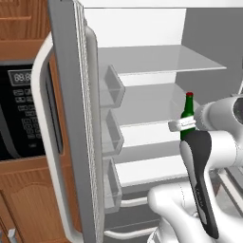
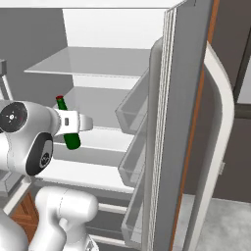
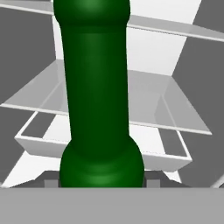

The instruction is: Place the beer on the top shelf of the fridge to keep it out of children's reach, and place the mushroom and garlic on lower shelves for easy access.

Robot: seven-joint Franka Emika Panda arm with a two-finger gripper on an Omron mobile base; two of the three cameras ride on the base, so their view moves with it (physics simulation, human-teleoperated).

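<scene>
I have the gripper clamped around the beer, its jaws closed on the green body below the neck. The bottle stands nearly upright, red cap up, in front of the open fridge, level with the lower shelves and below the top shelf. In the hand view the beer hides the fingertips and much of the shelves behind. From the right base view, the gripper covers the bottle's middle.
</scene>
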